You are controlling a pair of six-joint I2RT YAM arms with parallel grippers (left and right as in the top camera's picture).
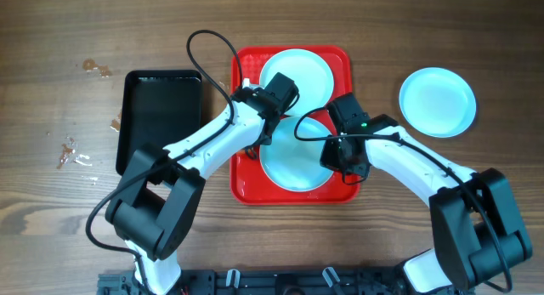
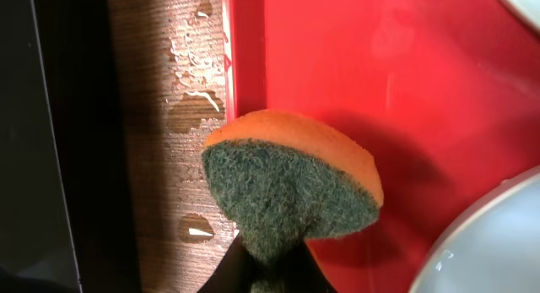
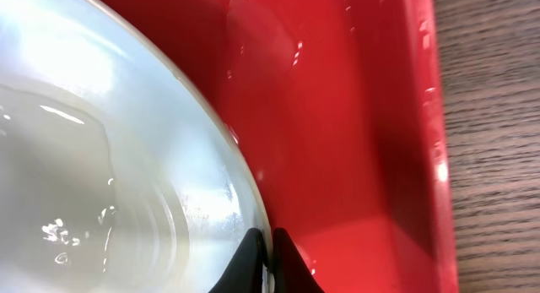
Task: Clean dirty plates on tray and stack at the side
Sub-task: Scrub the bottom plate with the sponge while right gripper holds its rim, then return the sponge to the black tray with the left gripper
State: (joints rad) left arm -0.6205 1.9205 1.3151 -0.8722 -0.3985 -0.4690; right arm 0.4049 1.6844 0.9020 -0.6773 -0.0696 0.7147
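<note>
Scrubbing stage: left gripper (image 2: 270, 261) clamps the sponge (image 2: 291, 187), right gripper (image 3: 268, 252) pinches the near plate (image 3: 101, 158) by its rim on the tray (image 3: 337, 116); carrying the sponge left off the tray seems next

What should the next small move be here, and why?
Probably the right end effector briefly opens and regrips the near plate on the tray: it pinches the rim, the plate looks wet with no visible spot, and the sponge hovers off it.

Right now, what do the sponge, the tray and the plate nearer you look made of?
The sponge: orange foam backed by coarse, matte green scouring fibre. The tray: smooth glossy red, likely plastic, judging by soft highlights. The plate: pale, wet, glossy; ceramic or melamine, can't tell.
</note>
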